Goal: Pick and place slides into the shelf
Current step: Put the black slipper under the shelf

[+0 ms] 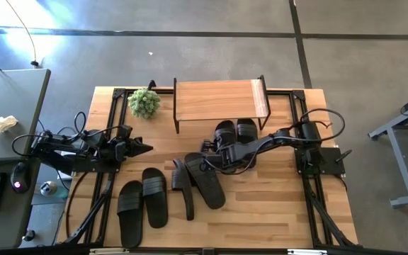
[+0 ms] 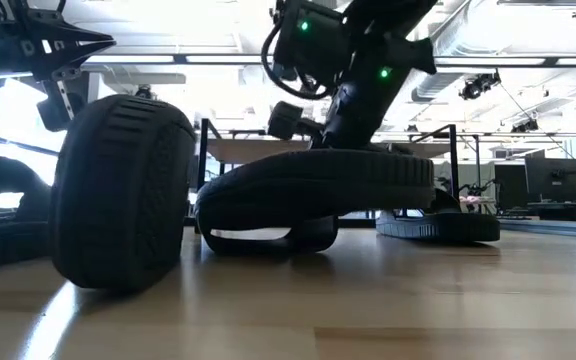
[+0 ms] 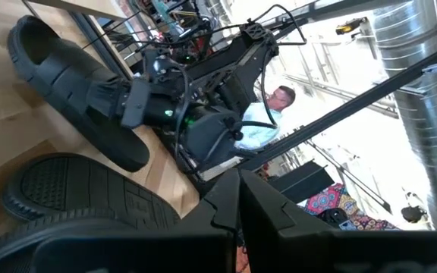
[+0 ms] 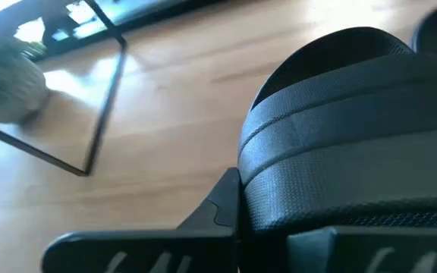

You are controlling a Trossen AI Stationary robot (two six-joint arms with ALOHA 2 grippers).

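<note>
right gripper: the right gripper (image 1: 214, 157) sits at the table's middle with its fingers shut and empty beside the left sandal (image 4: 355, 136) at the shelf; in the low view another sandal (image 2: 313, 190) tilts off the wood at its near end.
left gripper: the left gripper (image 1: 142, 149) waits at about 9 o'clock from the right gripper, fingers drawn together, grasping nothing.
where the sandals are: two (image 1: 236, 132) lie under the shelf (image 1: 218, 100) at 12 o'clock; two flat at 7 o'clock (image 1: 142, 202); one on edge (image 1: 186, 185) beside the tilted one.
pointing: the tilted sandal's long axis seems to run from 11 to 5 o'clock, heel or toe i cannot tell.
risk: a strap-only grip may let it swing and slip, knock the on-edge sandal, or catch the shelf leg (image 4: 101, 114) going in.
</note>
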